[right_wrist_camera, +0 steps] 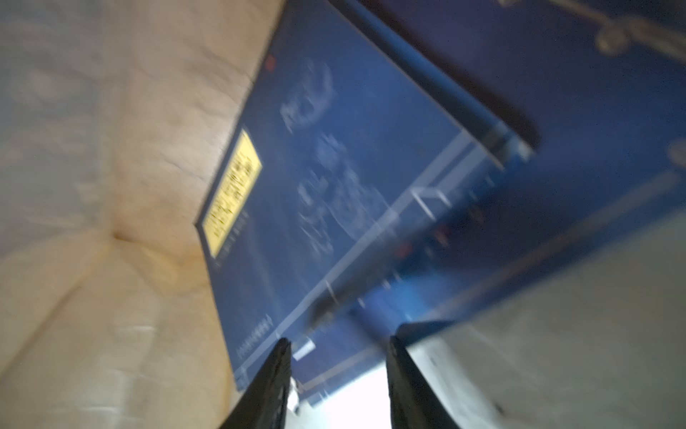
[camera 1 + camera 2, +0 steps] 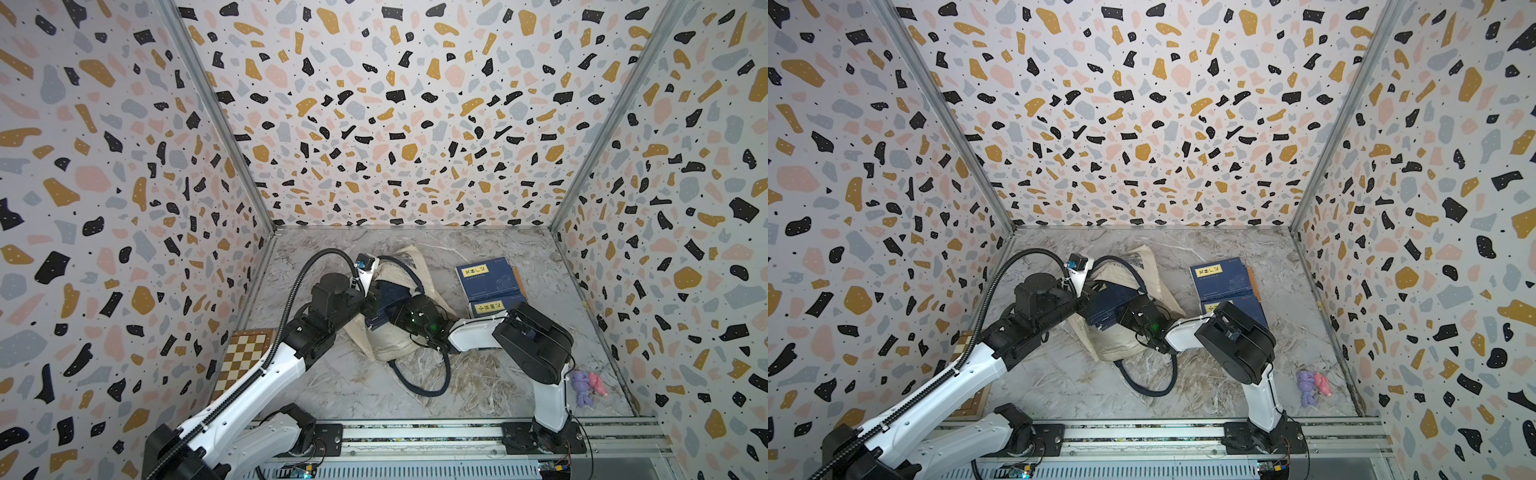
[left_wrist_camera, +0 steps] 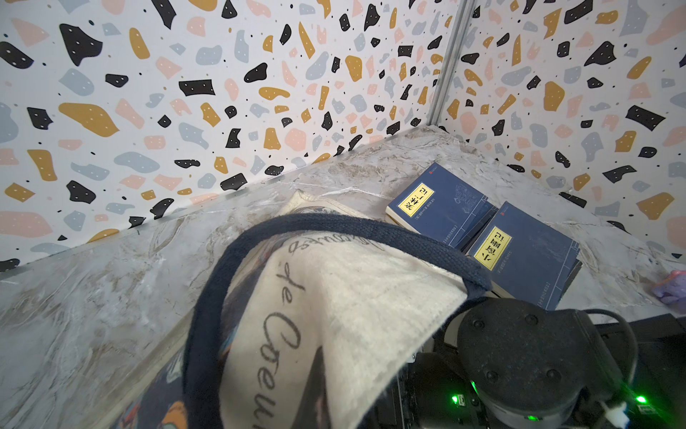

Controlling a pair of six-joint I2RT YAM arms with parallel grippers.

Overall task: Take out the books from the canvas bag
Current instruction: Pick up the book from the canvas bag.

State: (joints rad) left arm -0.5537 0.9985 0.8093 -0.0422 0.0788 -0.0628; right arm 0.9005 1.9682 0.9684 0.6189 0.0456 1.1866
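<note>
The cream canvas bag (image 2: 395,345) (image 2: 1121,345) lies on its side at mid-table. My left gripper (image 2: 371,291) (image 2: 1090,291) is shut on its upper mouth edge and holds it lifted; in the left wrist view the canvas bag (image 3: 352,297) hides the jaws. Navy books (image 2: 388,295) (image 2: 1111,303) show inside the mouth. My right gripper (image 2: 392,316) (image 1: 337,353) reaches in, open, with the near edge of a yellow-labelled book (image 1: 334,185) between its fingertips. Two more books (image 2: 484,278) (image 2: 488,307) (image 3: 441,208) lie on the table to the right, outside the bag.
A wooden chessboard box (image 2: 245,353) sits at the left wall under my left arm. Purple and pink soft toys (image 2: 586,386) lie at the front right. A navy bag handle (image 2: 432,386) loops over the table in front of the bag. Walls close three sides.
</note>
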